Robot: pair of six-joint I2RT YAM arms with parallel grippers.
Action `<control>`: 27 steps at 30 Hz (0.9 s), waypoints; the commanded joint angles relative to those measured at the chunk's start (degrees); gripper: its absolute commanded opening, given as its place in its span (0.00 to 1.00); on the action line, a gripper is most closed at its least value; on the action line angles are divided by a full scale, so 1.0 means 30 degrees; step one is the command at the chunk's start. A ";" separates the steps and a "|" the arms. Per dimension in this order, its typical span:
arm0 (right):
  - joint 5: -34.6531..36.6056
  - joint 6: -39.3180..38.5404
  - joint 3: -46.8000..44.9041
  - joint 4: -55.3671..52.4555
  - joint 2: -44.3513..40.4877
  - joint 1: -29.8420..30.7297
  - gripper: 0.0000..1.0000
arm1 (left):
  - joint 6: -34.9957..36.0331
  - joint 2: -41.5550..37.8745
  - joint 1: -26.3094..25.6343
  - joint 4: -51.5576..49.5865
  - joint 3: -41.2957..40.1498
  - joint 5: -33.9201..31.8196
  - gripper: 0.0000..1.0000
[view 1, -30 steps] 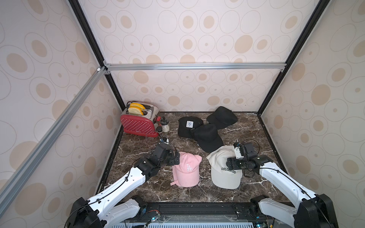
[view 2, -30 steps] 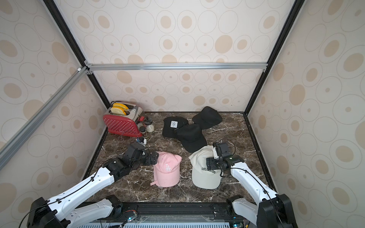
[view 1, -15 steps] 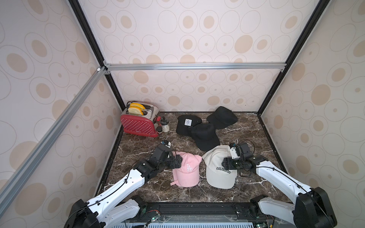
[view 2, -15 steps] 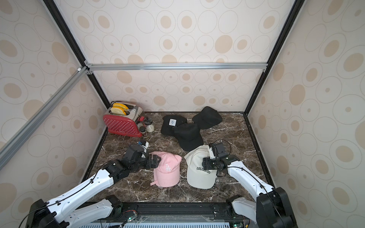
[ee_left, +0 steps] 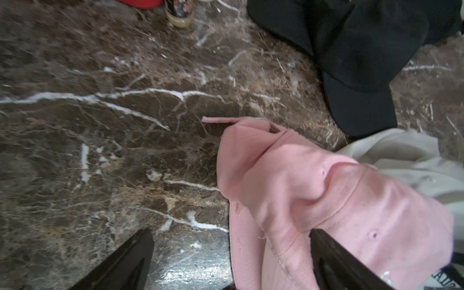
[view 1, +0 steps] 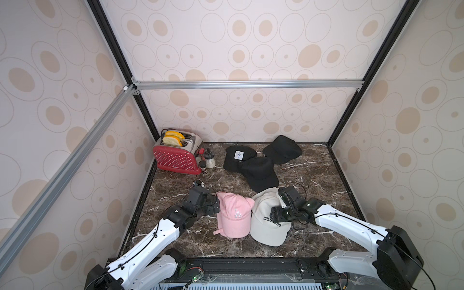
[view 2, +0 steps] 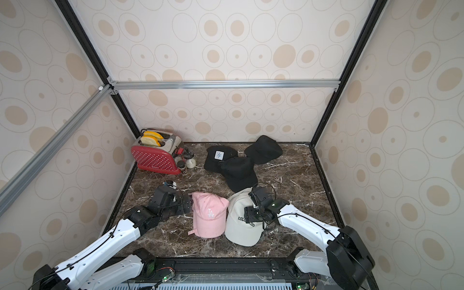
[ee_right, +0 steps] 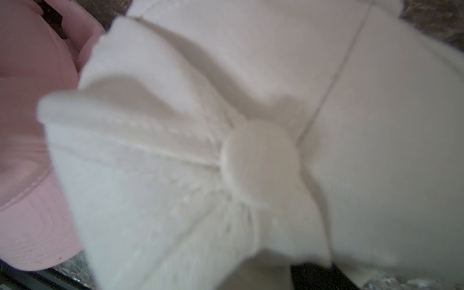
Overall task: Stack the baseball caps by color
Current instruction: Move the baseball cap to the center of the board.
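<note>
The left gripper [ee_left: 231, 233] stands spread wide, one finger [ee_left: 336, 258] over the rear rim of the pink cap [view 1: 236, 216]. The right gripper [view 1: 282, 204] sits on the crown of the off-white cap [view 1: 266, 231]; whether it is pinching or loose I cannot tell. One pink and one off-white cap show, touching side by side on the marble table [view 1: 326, 190]. Three black caps [view 1: 261, 173] overlap behind them, one with a white patch. In the far corner are one red toaster [view 1: 175, 160] and two small bottles [view 1: 210, 162].
</note>
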 commanded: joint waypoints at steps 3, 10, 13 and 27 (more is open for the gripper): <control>-0.0320 0.0324 0.2020 0.0310 0.2652 0.1684 0.75 | 0.0070 -0.0649 0.0657 -0.0491 0.0180 -0.1488 0.99; -0.1061 -0.0057 0.5577 0.0302 0.6342 0.3318 0.77 | -0.0003 -0.0661 0.0699 -0.0265 0.0671 -0.2477 0.99; -0.1047 -0.0489 0.7346 -0.0697 0.7728 0.4116 0.79 | -0.0105 -0.0746 0.0713 -0.0324 0.0969 -0.2803 0.99; 0.1489 -0.2184 0.7030 -0.2855 0.3610 0.3295 1.00 | -0.0035 -0.0924 0.0587 0.0137 0.2252 -0.1944 0.99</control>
